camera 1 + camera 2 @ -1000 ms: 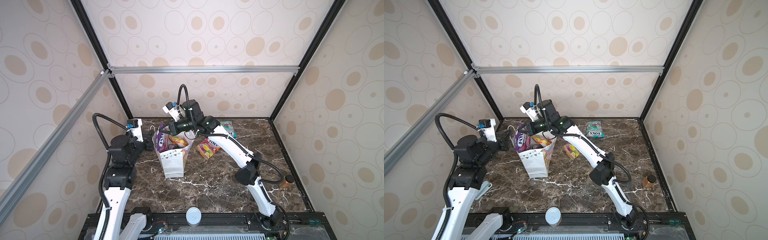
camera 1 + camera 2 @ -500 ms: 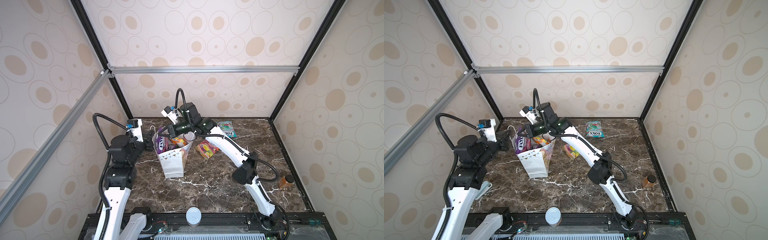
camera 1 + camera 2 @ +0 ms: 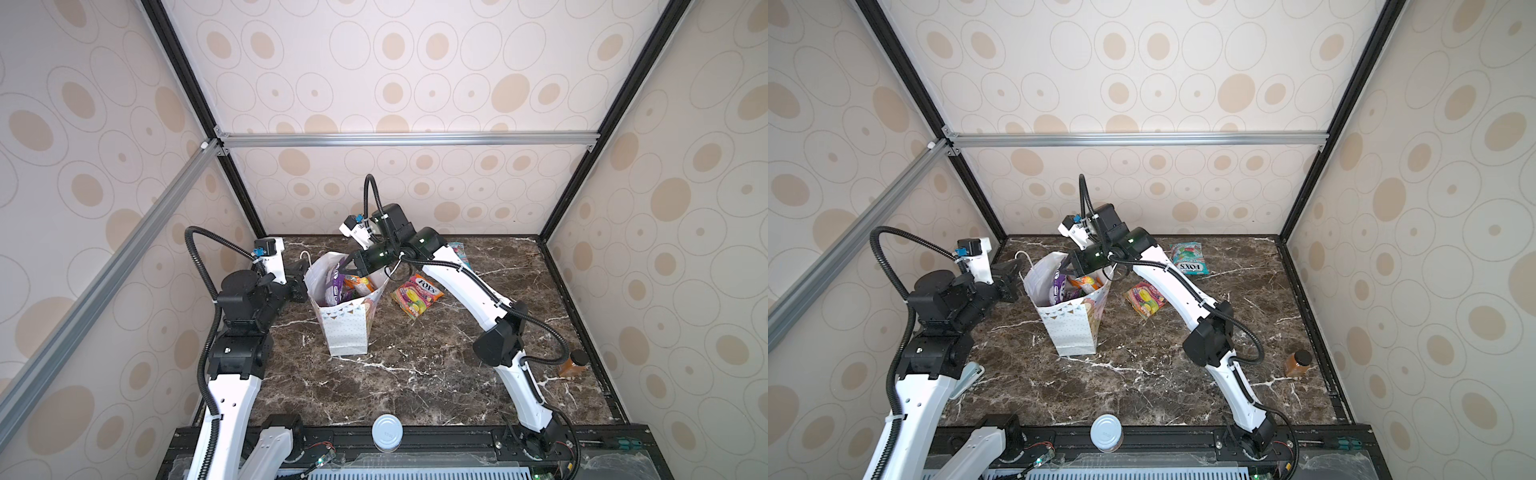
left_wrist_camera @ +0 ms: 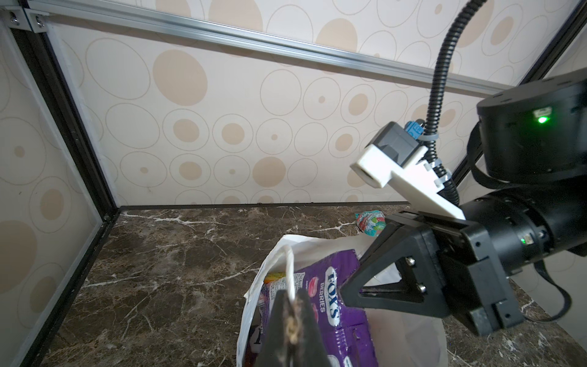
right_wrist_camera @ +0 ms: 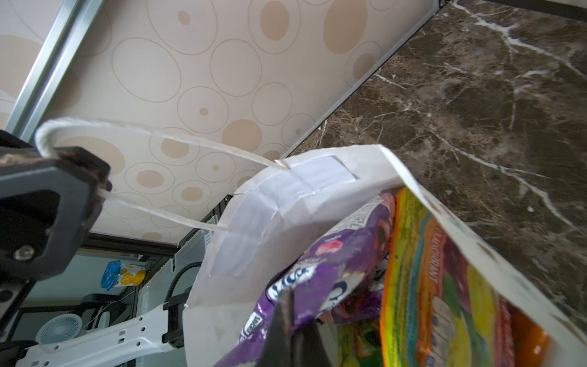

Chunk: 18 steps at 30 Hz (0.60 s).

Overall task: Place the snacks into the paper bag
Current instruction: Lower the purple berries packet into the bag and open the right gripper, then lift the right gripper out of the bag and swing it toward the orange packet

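My left fingers [image 4: 280,321] are clamped on the white cord handle [image 5: 152,135] of the upright white paper bag [image 3: 347,328] on the dark marble desk [image 3: 415,365], while my right fingers [image 5: 281,321] pinch the glossy purple FOX'S packet [image 4: 330,305] standing in its mouth.

"FOX'S BERRIES" stands on the purple packet [image 4: 320,305] inside the bag [image 3: 345,328], and "FOX'S" on the magenta packet [image 3: 417,294] just right of it and on the teal packet [image 3: 1188,258] farther back.
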Tool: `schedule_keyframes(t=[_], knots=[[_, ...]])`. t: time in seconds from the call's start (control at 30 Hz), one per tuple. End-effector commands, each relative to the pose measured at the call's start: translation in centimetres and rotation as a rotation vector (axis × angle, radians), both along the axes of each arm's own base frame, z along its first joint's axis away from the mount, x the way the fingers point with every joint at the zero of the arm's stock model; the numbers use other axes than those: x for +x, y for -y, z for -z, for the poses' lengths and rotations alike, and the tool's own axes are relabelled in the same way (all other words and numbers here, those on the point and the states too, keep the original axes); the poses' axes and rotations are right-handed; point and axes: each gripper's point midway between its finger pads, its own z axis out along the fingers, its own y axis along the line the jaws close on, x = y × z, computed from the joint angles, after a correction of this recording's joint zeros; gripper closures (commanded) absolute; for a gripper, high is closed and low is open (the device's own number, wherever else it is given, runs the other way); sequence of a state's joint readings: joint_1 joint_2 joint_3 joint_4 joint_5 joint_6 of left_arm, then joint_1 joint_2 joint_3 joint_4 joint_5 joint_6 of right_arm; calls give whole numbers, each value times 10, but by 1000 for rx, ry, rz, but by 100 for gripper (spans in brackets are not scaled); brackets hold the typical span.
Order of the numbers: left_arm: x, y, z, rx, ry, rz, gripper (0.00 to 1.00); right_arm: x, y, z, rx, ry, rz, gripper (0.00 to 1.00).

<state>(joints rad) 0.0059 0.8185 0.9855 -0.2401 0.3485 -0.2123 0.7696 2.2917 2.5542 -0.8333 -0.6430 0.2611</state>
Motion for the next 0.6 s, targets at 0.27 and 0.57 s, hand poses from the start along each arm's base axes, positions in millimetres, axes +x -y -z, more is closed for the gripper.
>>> schedule_keyframes(t=[0.27,0.57], knots=[[-5,-3,-24,23,88,-8,100,4,39,-24,-120,175,73,64],[-5,-3,-24,23,90,-8,100,-5,42,-41,-119,231,76,65]])
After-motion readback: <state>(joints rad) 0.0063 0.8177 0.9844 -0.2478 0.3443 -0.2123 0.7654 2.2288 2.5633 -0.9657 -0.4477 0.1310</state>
